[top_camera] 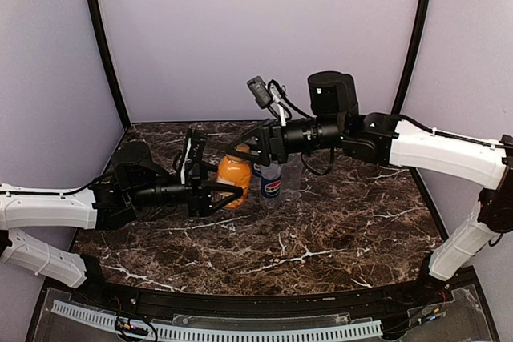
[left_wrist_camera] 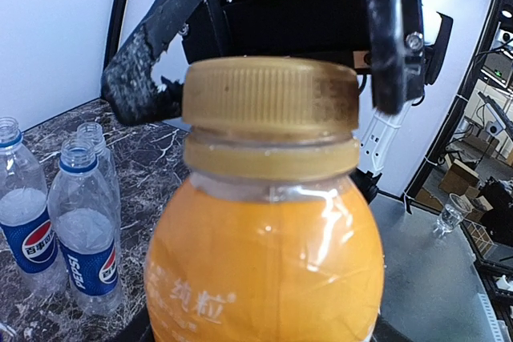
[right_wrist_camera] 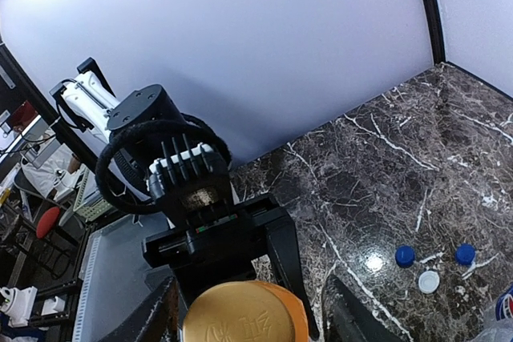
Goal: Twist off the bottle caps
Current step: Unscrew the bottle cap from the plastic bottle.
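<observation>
The short orange bottle (top_camera: 234, 179) is held upright above the marble table, and my left gripper (top_camera: 228, 188) is shut on its body. Its gold cap (left_wrist_camera: 270, 98) is on the neck. My right gripper (top_camera: 247, 152) is open, its fingers (left_wrist_camera: 148, 62) straddling the cap with small gaps on both sides. From above, the cap (right_wrist_camera: 240, 314) sits between those fingers (right_wrist_camera: 357, 318). A capless Pepsi bottle (top_camera: 271, 184) and a clear bottle (top_camera: 290, 174) stand just right of the orange one. Two blue caps (right_wrist_camera: 405, 255) and a white cap (right_wrist_camera: 429, 281) lie loose on the table.
Three open bottles (left_wrist_camera: 84, 230) stand grouped close beside the orange bottle. The dark marble table (top_camera: 337, 230) is closed in by pale walls at the back and sides. A black rail runs along the near edge (top_camera: 240, 302).
</observation>
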Motion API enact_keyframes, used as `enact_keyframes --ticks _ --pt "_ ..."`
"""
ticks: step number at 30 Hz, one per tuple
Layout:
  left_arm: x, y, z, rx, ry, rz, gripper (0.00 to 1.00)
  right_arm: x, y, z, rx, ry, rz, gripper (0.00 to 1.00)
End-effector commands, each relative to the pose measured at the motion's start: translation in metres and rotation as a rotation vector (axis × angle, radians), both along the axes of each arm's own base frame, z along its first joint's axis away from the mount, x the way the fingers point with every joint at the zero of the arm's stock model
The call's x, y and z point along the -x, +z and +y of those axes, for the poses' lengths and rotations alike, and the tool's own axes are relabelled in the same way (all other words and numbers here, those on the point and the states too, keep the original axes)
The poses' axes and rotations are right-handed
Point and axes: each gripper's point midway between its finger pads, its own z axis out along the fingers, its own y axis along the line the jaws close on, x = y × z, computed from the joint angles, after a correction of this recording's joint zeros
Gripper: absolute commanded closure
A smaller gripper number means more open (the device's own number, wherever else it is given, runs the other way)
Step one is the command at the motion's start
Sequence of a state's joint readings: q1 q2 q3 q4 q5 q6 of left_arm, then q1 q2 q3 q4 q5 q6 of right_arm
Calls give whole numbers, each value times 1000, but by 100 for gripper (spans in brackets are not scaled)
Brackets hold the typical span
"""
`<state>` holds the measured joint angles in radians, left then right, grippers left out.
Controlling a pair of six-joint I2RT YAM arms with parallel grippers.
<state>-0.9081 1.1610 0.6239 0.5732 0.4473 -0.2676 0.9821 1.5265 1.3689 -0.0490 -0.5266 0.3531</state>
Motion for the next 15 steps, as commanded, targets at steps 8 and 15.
enact_keyframes --ticks 8,15 --pt "-3 20 3 29 33 -43 94 2 6 6 -25 11 -9 66" --pt "-2 18 4 27 30 -43 94 8 12 3 -58 55 -79 87"
